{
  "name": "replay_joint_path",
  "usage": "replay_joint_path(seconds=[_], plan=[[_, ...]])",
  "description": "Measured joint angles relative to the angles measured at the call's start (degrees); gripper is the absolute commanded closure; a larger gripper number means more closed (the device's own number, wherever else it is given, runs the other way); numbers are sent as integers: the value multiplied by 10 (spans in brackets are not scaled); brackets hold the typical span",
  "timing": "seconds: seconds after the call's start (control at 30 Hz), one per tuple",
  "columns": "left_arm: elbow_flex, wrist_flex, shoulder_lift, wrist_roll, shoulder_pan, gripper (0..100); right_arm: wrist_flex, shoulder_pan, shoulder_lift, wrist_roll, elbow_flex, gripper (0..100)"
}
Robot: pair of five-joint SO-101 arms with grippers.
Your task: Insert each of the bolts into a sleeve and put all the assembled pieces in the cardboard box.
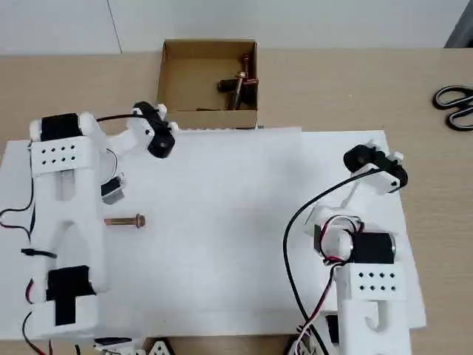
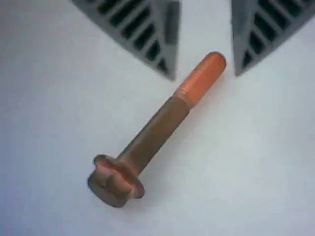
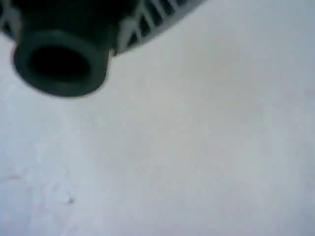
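A copper-brown bolt (image 1: 126, 220) lies flat on the white sheet (image 1: 222, 244), beside my left arm. In the left wrist view the bolt (image 2: 152, 137) has its flanged head toward the camera, and its orange threaded tip sits between the two ribbed fingers (image 2: 147, 34) of my left gripper (image 2: 204, 73), which is open just above it. My right gripper (image 1: 323, 238) holds a dark sleeve (image 3: 59, 61) low over the sheet, its hollow end facing the camera. The cardboard box (image 1: 171, 74) stands at the back with assembled pieces (image 1: 238, 81) inside.
Scissors (image 1: 454, 107) lie on the wooden table at the far right edge. The white sheet's middle lies between the two arms. Cables run from both arm bases near the front edge.
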Motion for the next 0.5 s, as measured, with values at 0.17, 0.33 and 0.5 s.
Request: replay_joint_path(seconds=[0.17, 0.33, 0.5], plan=[[15, 2, 25, -73, 6, 870, 0, -2, 0, 0, 0, 996], [18, 2, 57, -113, 11, 870, 0, -2, 0, 0, 0, 996], [18, 2, 105, -125, 11, 870, 0, -2, 0, 0, 0, 996]])
